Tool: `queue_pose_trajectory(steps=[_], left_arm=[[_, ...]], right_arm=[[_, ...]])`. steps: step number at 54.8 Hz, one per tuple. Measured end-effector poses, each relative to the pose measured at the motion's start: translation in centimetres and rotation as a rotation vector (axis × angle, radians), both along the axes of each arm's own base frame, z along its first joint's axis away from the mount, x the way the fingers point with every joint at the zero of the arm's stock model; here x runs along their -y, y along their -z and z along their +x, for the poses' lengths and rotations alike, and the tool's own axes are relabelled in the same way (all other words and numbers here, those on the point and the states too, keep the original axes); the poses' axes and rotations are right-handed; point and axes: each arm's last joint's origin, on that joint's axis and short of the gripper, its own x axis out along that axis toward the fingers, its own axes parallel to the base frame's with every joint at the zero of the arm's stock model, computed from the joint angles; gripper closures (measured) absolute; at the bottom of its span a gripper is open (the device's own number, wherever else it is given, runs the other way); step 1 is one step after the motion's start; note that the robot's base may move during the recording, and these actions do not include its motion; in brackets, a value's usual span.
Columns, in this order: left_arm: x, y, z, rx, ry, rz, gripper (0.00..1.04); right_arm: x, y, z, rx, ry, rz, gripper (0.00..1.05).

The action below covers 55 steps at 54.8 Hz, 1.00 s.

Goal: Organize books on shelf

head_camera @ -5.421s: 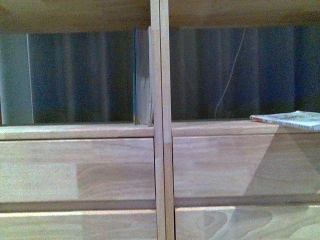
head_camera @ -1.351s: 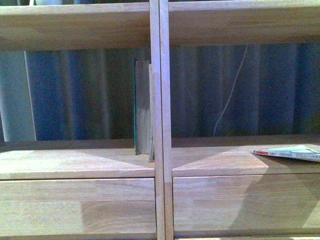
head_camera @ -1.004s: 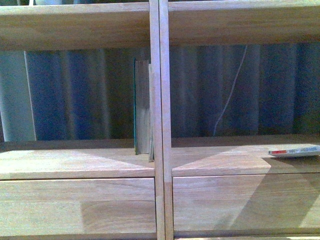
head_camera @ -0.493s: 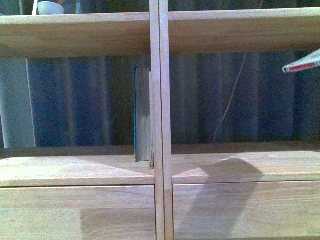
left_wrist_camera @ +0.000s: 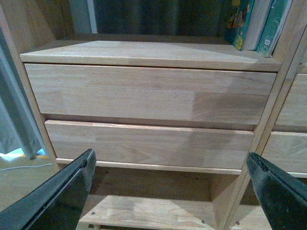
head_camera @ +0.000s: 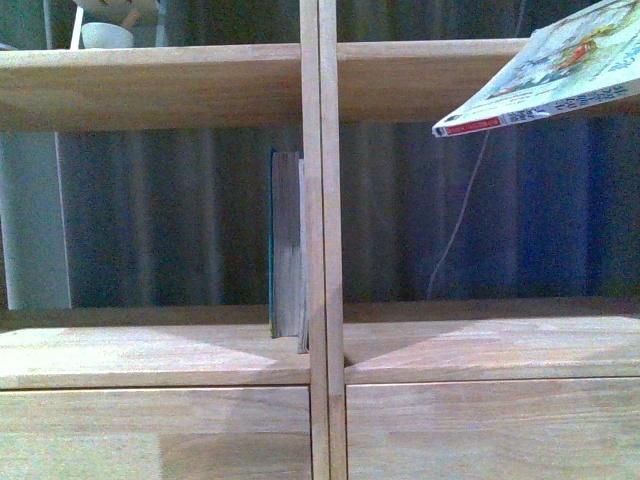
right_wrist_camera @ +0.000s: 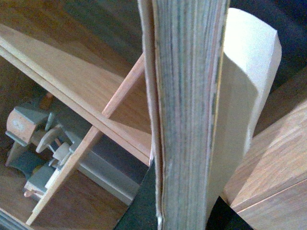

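Right hand (right_wrist_camera: 184,206) clamps the paperback (head_camera: 560,70), high and tilted above the right compartment. Left hand (left_wrist_camera: 168,191) open (idle by the drawers (left_wrist_camera: 144,93)). Best: turn it upright, spine out, slide beside the teal books (head_camera: 285,245) on the shelf (head_camera: 150,350) gently.

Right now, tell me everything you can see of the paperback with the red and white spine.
The paperback is thin, pale-covered with a colourful illustration and a red-and-white spine. It hangs in the air, tilted, spine sloping down toward the middle, before the upper board of the shelf on the right side. In the right wrist view its page edges run down the middle of the frame, dark parts of the right pincer flanking its base, apparently clamping it.
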Motion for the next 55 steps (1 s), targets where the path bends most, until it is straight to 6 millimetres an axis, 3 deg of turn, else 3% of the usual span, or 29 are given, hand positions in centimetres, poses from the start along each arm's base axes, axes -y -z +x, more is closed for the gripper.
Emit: queue_pose_trajectory(steps=[2, 11, 17, 32, 43, 48, 55], left_arm=[[0.0, 0.0, 0.0, -0.009, 0.029, -0.009, 0.07], [-0.2, -0.8, 1.2, -0.16, 0.478, -0.26, 0.07], [-0.1, -2.8, 2.3, -0.167, 0.68, -0.323, 0.07], [-1.6, -9.6, 7.1, -0.043, 0.697, -0.387, 0.07], [-2.1, -13.3, 10.8, 0.003, 0.689, -0.402, 0.07], [-1.2, -15.0, 13.0, -0.006, 0.723, -0.452, 0.07], [2.2, -17.3, 15.2, -0.037, 0.869, -0.596, 0.07]], right_arm=[[0.0, 0.0, 0.0, 0.002, 0.005, -0.002, 0.97], [0.1, -0.1, 0.0, 0.012, -0.001, -0.008, 0.97], [0.2, -0.1, 0.0, 0.015, 0.008, -0.007, 0.97], [0.2, -0.2, 0.0, 0.021, 0.007, -0.009, 0.97], [0.1, 0.0, 0.5, 0.021, -0.004, -0.012, 0.97], [-0.5, -0.1, 1.1, 0.021, -0.028, -0.025, 0.97], [-1.2, -1.6, 2.1, 0.071, -0.063, -0.024, 0.97]])
